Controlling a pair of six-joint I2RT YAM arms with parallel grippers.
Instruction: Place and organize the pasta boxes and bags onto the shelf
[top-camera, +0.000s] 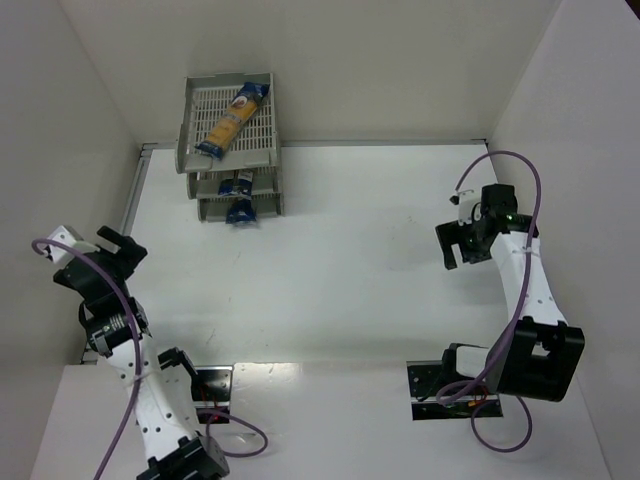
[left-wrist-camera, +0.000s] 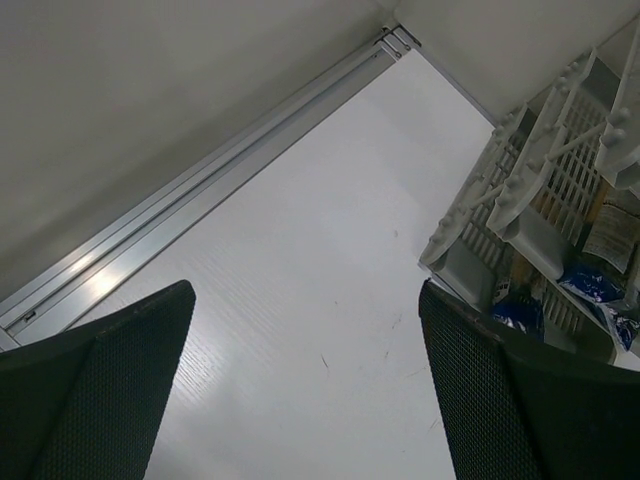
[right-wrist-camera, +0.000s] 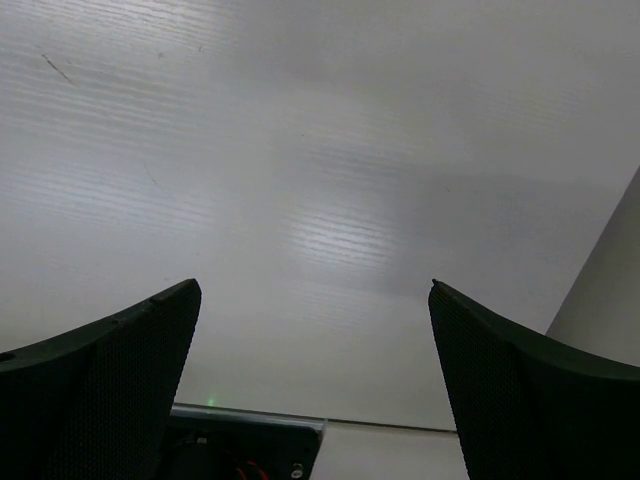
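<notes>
A light grey plastic shelf of three stacked slatted trays (top-camera: 265, 140) stands at the far left of the white tabletop (top-camera: 340, 270). One long yellow-orange pasta package with dark blue ends (top-camera: 232, 120) lies diagonally in its top tray; blue ends of two more packages (top-camera: 236, 184) poke from the lower trays. The left hand (top-camera: 100, 255) and right hand (top-camera: 458, 248) gape wide, holding nothing, well apart from the shelf

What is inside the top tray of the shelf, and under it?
One pasta package lies diagonally in the top tray of the shelf. Under it, only blue package ends show; the rest is covered.
</notes>
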